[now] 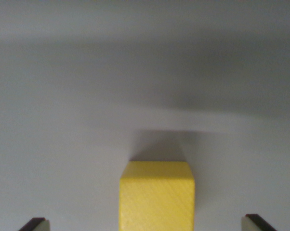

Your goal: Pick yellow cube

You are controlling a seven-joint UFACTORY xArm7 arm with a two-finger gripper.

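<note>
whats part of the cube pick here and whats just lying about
Part of the job:
- yellow cube, between the jaws
- gripper, jaws wide apart, clear of the cube on both sides

Just lying about:
- nothing else in view, only the bare grey surface

Yellow cube bottom seemingly cropped

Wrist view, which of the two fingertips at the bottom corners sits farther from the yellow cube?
The left one: the yellow cube sits between the left fingertip and the right one, nearer the right, untouched by both.
</note>
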